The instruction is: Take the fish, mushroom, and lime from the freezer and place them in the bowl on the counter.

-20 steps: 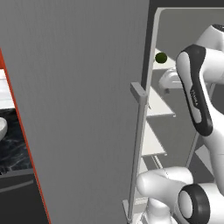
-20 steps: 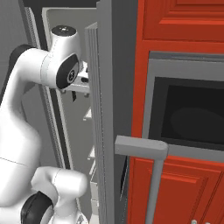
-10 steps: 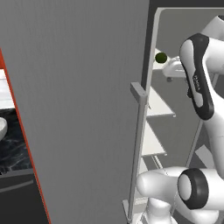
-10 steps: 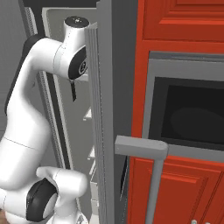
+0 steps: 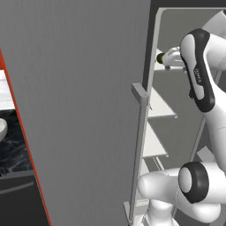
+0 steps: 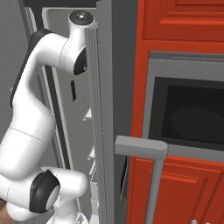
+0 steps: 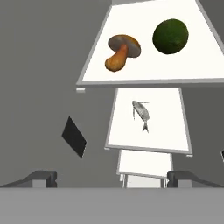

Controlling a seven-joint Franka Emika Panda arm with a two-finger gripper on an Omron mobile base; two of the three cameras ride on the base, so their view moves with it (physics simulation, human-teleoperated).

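In the hand view the brown-capped mushroom (image 7: 122, 52) lies on its side next to the dark green lime (image 7: 170, 36) on one pale freezer shelf (image 7: 144, 74). A small grey fish (image 7: 141, 113) rests on the shelf below. My gripper (image 7: 113, 179) is open, holds nothing and hangs clear of all three. From the left base the arm reaches into the open freezer (image 5: 88, 110), its hand beside the lime (image 5: 160, 58). A pale edge, apparently the bowl (image 5: 1, 129), peeks in at the far left on the black counter (image 5: 13, 154).
The freezer's open grey door with its long bar handle (image 5: 140, 145) stands close on the arm's right. Red cabinets (image 6: 179, 22) and a dark oven window (image 6: 192, 113) lie to the right, with a grey bar handle (image 6: 151, 175) sticking out. More shelves (image 7: 144, 162) sit lower down.
The arm has risen and swung further into the freezer, bringing the hand up beside the lime's shelf. The jaws stayed open.
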